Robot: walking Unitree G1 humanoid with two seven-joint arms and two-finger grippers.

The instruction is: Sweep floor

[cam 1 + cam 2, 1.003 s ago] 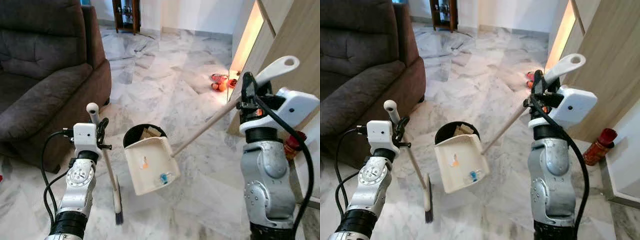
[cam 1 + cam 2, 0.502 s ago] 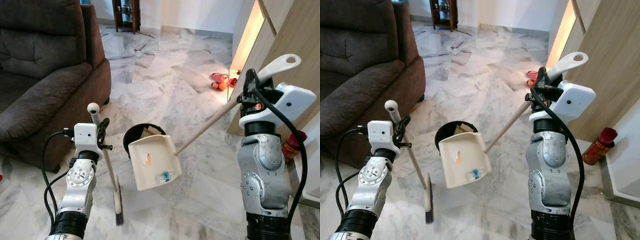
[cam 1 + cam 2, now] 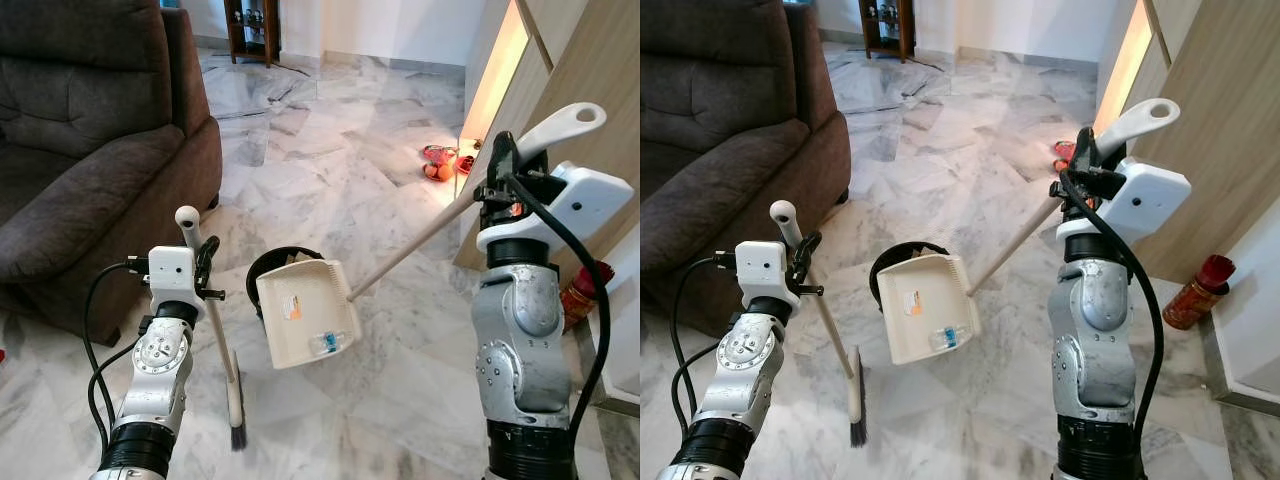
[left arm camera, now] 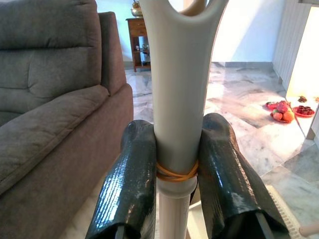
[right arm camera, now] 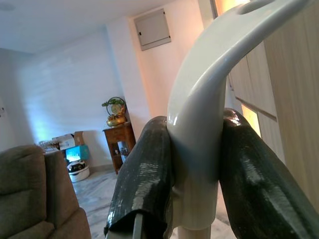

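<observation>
We see a marble floor (image 3: 340, 170) with grey veins, brown sofa (image 3: 80, 130) along its left edge, our left gripper (image 4: 174, 164) pinching a broom (image 3: 232, 395) upright beside the sofa, our right gripper (image 5: 194, 164) clamped on a tilted dustpan (image 3: 305, 312) over a black bin (image 3: 262, 272) mid-floor, wooden panel (image 3: 590, 70) at right.

You see a cream dustpan (image 3: 305, 315) tipped over a black bin (image 3: 268, 272), a scrap inside, its long handle (image 3: 420, 240) slanting up. The broom (image 3: 222, 350) stands nearly upright, bristles near the marble floor (image 3: 330, 170).
</observation>
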